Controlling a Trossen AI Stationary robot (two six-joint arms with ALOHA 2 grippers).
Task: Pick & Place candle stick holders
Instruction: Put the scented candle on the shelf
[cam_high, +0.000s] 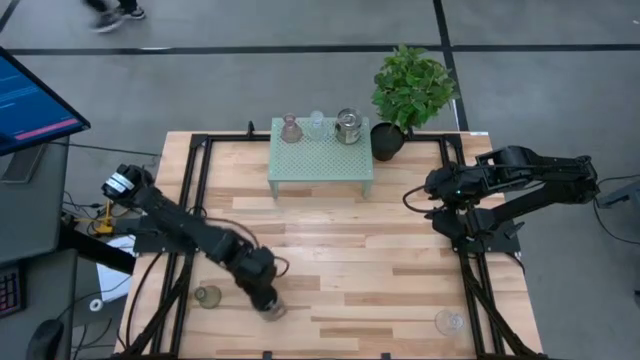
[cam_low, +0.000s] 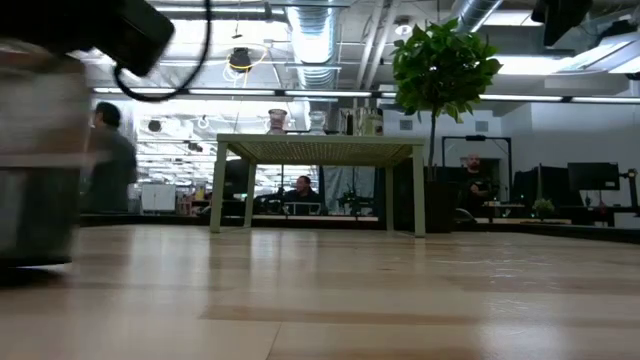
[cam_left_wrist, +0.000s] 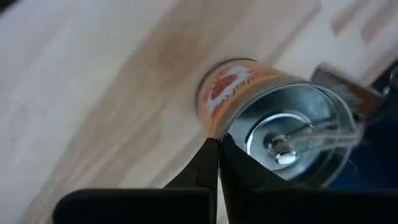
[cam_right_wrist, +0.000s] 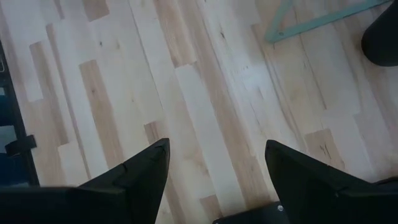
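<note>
- Left gripper (cam_high: 268, 303), near-left on the tabletop (cam_high: 380, 270), is clenched on the rim of a silvery jar-like holder (cam_left_wrist: 273, 134): the pick.
- Right gripper (cam_right_wrist: 214, 165) waits, released, far right.
- Next, I'd guess: lift and carry to the mint-green stand (cam_high: 320, 160).

Your two arms (cam_high: 200, 235) are dark and jointed, trailing black cables; each gripper (cam_right_wrist: 217, 163) has matte black, pointed fingers (cam_right_wrist: 140, 171).

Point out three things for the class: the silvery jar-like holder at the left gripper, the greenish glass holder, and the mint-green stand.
Silvery holder (cam_left_wrist: 283, 134): left wrist view, inside of its open mouth.
Greenish glass holder (cam_high: 208, 296): high view, its top.
Mint-green stand (cam_high: 320, 160): high view, bare perforated top.
</note>
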